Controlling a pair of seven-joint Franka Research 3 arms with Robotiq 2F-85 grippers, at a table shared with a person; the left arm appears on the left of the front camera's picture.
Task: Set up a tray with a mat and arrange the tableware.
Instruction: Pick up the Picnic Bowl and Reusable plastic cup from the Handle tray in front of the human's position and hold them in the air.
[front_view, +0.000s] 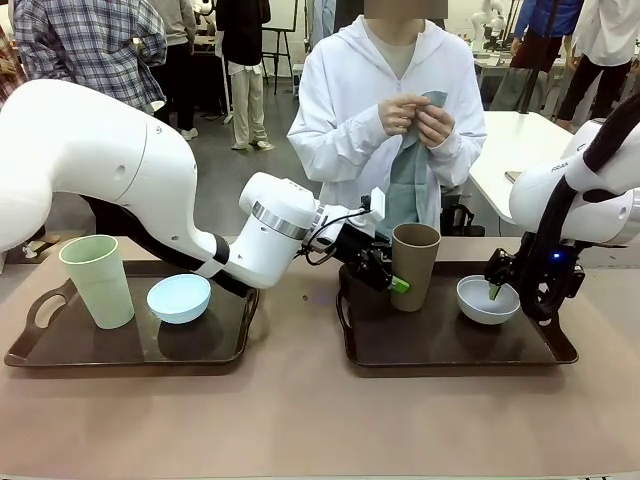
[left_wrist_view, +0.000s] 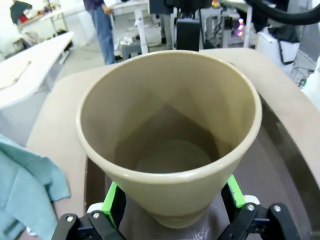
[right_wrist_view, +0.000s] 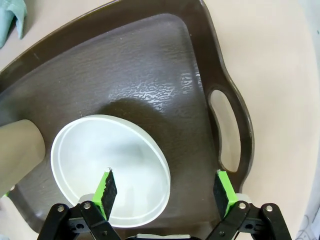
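On the right tray (front_view: 450, 352), a dark brown one with cut-out handles, the tan-brown cup (front_view: 414, 262) stands upright near the left end and the white bowl (front_view: 488, 300) sits towards the right end, the two apart. The left gripper (front_view: 393, 281) reaches in over this tray's left rim with its jaws apart, one green pad (left_wrist_view: 111, 202) on each side of the cup's lower wall; the left wrist view does not settle whether the pads press on it. The right gripper (front_view: 496, 289) hangs over the same tray at the bowl, also spread wide: one fingertip (right_wrist_view: 106, 189) is inside the bowl's rim, the other (right_wrist_view: 223, 191) is outside it, above bare tray near the handle slot. Just beside the right tray, on its left, lies a second tray (front_view: 100, 347) of the same kind, carrying the pale green cup (front_view: 98, 280) upright and, just beside that, the light blue bowl (front_view: 179, 297). Beyond the right tray's far edge a person in a white hooded top stands at the table (front_view: 300, 415), both hands (front_view: 415, 115) raised at chest height and holding a teal cloth (front_view: 408, 185) that hangs down in front of them.
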